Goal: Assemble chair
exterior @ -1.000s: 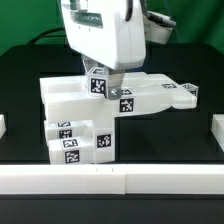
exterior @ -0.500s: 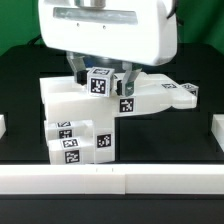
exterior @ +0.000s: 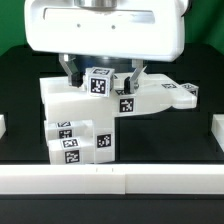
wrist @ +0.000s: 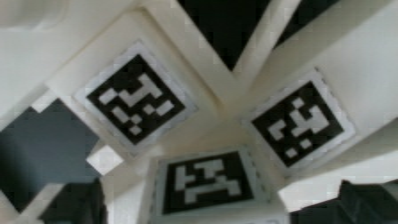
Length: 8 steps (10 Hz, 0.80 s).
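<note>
Bright overhead light bleaches my end effector (exterior: 100, 80) into a nearly featureless white slab against the black desk (exterior: 25, 95). Soft shadow sits beneath it on the chair (exterior: 150, 95). My wrist view is close and blurry; tags (wrist: 139, 95) have soft edges.

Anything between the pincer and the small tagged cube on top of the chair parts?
Nothing visible. The open white pincer has a finger on either side of the small white plastic tagged cube atop the chunky white chair assembly.

Broad, smooth white boxy hand (exterior: 101, 80) with dark fingers (exterior: 71, 69).
</note>
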Each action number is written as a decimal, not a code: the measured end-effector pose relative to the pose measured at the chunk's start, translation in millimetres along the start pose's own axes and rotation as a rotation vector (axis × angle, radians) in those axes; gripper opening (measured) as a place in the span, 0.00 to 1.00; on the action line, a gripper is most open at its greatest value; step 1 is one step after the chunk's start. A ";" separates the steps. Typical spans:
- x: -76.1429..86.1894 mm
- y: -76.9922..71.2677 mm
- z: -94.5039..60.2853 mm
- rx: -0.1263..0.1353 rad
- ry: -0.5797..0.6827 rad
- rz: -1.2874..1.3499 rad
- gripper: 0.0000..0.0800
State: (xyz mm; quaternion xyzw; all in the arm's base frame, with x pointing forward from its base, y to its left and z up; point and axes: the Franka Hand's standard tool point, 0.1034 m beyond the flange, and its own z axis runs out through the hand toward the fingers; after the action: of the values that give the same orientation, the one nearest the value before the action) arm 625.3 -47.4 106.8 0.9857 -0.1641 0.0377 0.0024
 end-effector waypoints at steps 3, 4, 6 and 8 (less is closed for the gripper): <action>-0.2 0.8 0.5 0.001 0.000 -0.009 0.58; -0.3 0.8 0.5 0.001 0.000 -0.009 0.33; -0.2 0.9 0.4 0.001 0.000 0.013 0.34; -0.2 0.6 0.4 0.003 0.000 0.066 0.34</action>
State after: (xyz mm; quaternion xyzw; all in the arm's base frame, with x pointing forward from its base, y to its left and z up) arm 625.0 -47.9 106.3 0.9797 -0.1967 0.0379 -0.0005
